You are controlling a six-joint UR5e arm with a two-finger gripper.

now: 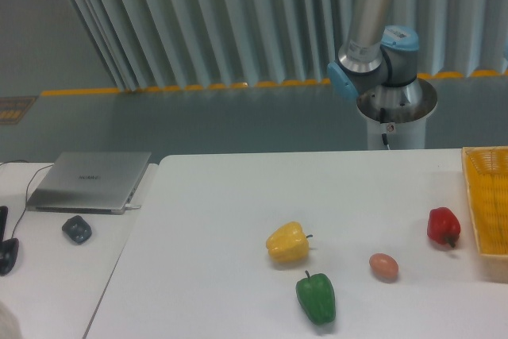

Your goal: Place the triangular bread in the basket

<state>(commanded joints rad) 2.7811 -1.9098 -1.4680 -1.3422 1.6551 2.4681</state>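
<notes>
White table (pixel 222 196) | basket (pixel 488 212) rt edge, red pepper (pixel 443 225) beside; egg (pixel 383 266), yellow pepper (pixel 288 242) mid | pincer out of shot

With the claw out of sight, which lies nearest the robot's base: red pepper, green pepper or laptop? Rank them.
From the base:
1. Red pepper, right side.
2. Green pepper, front middle.
3. Laptop, far left.
</notes>
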